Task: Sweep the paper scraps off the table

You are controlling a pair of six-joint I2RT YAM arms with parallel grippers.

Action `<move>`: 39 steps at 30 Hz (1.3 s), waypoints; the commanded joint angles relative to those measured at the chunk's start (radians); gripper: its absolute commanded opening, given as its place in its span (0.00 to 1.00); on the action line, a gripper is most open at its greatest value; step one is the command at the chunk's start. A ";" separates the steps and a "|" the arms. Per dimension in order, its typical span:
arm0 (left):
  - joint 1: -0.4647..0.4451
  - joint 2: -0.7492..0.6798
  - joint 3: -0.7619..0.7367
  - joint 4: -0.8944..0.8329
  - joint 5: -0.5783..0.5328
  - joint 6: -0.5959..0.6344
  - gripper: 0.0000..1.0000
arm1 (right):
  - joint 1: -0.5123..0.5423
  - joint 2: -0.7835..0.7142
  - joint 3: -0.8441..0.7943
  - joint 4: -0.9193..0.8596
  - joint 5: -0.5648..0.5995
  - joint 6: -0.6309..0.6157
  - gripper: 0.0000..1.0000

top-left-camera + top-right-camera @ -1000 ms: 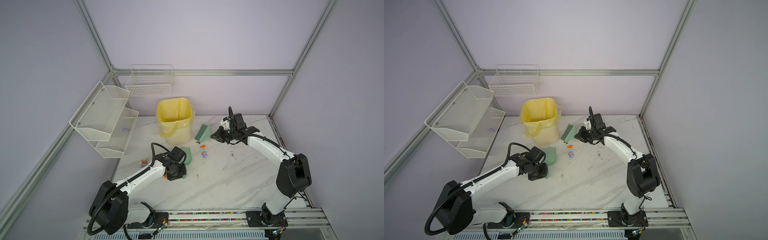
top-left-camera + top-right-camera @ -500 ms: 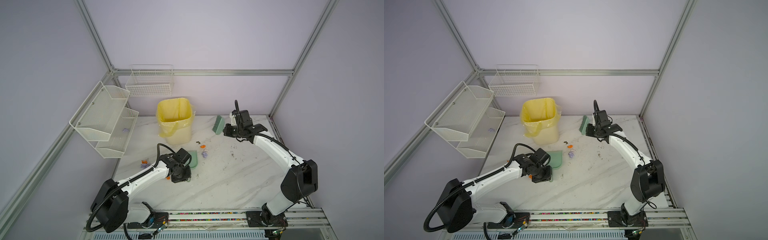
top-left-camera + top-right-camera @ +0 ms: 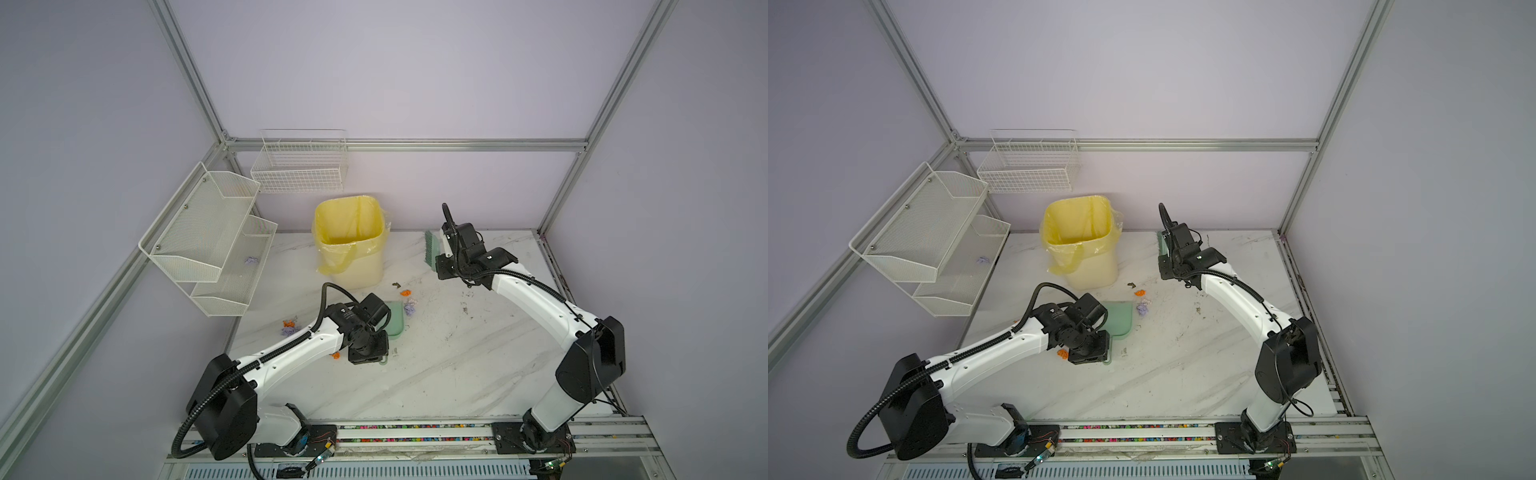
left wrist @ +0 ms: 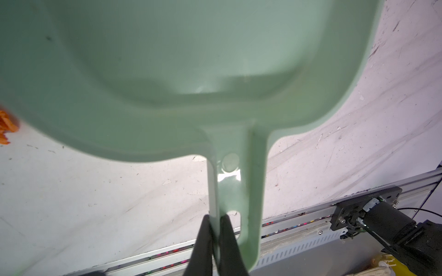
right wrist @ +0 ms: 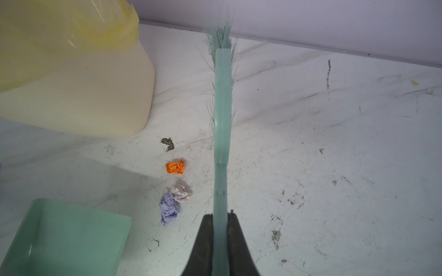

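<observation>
Right, the paper scraps (image 5: pixel 175 166) I'm after sit on the counter (image 3: pixel 457 374) just in front of the yellow-lined bin (image 3: pixel 353 257). There is one orange wad, and slightly further from the bin a lilac and a pale pink wad touching each other. More orange and lilac bits lie beyond my left arm, on the bin's wire shelf (image 3: pixel 232 266) side. One lilac bit sits in that shelf, off the counter.

The dustpan (image 5: pixel 64 236) lies in front of the bin, its open lip near the lilac wad but apart from it. My left hand (image 4: pixel 215 218) is clamped tight on one thin rail of the pan's handle. My right hand (image 5: pixel 220 216) is pinched shut on the brush (image 5: pixel 222 119), which is beside the bin, with the scraps between it and the pan. I cannot tell whether the bristles touch the counter.

My worry is the stroke. These wads are light, crumpled and springy, and the marbled counter is smooth, so a quick sweep could flick them past the pan or against the bin. The pan is glossy, slick plastic gripped by a narrow rail. Brush pressure might twist it in my grip or lift its lip, letting scraps slide underneath. The fine, splayed bristles could also ride over the flatter bits.
</observation>
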 commanded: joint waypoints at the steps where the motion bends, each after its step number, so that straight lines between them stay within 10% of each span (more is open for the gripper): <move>1: -0.015 0.018 0.093 -0.014 0.026 0.047 0.00 | 0.009 -0.011 0.013 0.004 0.061 -0.010 0.00; 14: -0.048 0.105 0.116 0.004 0.087 0.092 0.00 | 0.105 0.070 0.117 -0.118 -0.053 -0.159 0.00; 39: -0.066 0.251 0.185 0.030 0.096 0.101 0.00 | 0.140 0.149 0.100 -0.133 0.150 -0.333 0.00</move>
